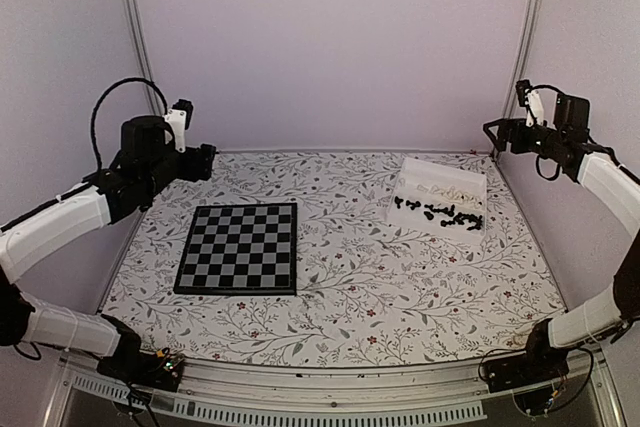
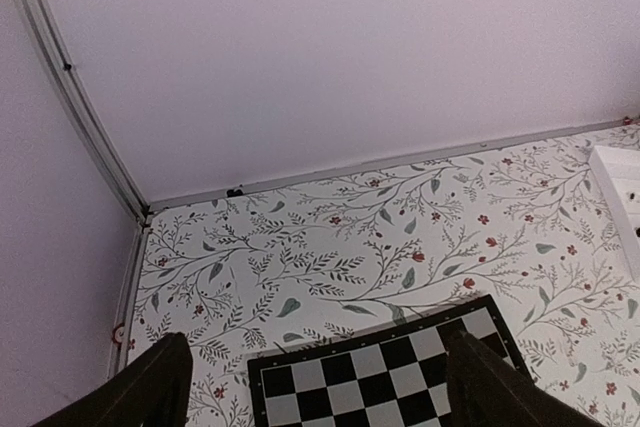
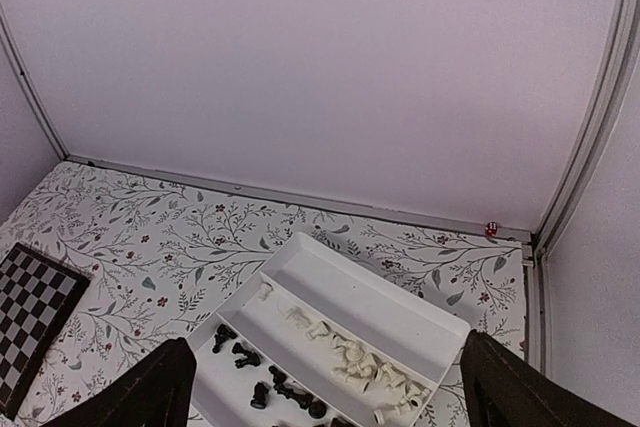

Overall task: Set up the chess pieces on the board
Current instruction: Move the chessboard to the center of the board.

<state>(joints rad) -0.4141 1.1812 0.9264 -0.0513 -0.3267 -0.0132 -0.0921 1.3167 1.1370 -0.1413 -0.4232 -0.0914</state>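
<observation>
On the flowered counter (image 1: 350, 287), the board (image 1: 237, 247) lay flat at the left with every square bare, well apart from the white tray (image 1: 452, 169) at the far right. Each piece would therefore face a long carry, during which a weak pinch could let it drop. Both arms hung high and held nothing: the left claw (image 2: 315, 367) was spread wide near the board's far edge, and the right claw (image 3: 325, 349) was spread wide above the tray. In the tray the chess pieces (image 1: 440, 209) lay tipped and crowded together (cream ones in the middle trough, black ones in the trough nearer the arms). I judged that broad fingers closing on one might knock or snag its neighbours, or clip the tray's wall. The pieces looked tiny and slender, each smaller than a square, and likely to topple when set down.
</observation>
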